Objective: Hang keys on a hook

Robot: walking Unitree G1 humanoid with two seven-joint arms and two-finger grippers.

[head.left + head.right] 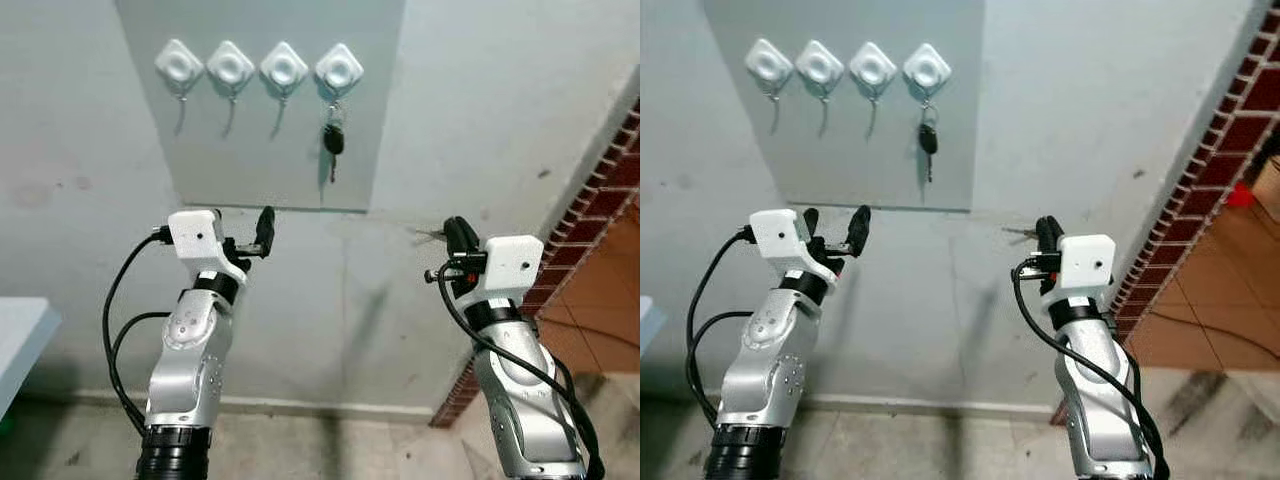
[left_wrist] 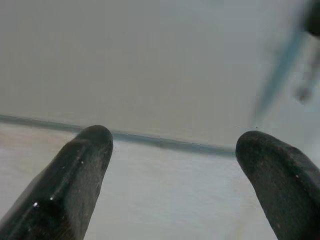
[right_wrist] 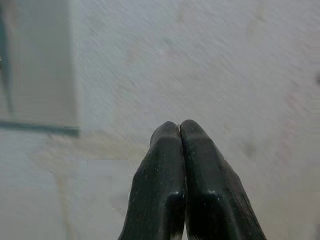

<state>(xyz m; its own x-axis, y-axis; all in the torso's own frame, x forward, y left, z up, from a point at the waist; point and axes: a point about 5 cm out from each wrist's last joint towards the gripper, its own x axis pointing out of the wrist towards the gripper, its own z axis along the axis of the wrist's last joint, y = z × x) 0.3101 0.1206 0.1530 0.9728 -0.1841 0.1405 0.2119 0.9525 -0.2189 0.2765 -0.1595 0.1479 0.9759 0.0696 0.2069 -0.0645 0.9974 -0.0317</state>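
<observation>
Both grippers are hanging in front of me at about the same height below the grey panel: I am seeing the left gripper with its two black fingers spread well apart and nothing between them, and the right gripper with its fingers pressed flat together, gripping nothing. Starting from the biggest thing, the pale wall is taking up most of what I am looking at, with a strip of red brick running down its right edge and orange floor tiles beyond that. The panel is sitting flat on the wall, and the left gripper is pointing at its lower edge. Four white hooks are running in a row across the top of the panel. The keys are hanging from the rightmost hook, dangling freely, well apart from both grippers.
</observation>
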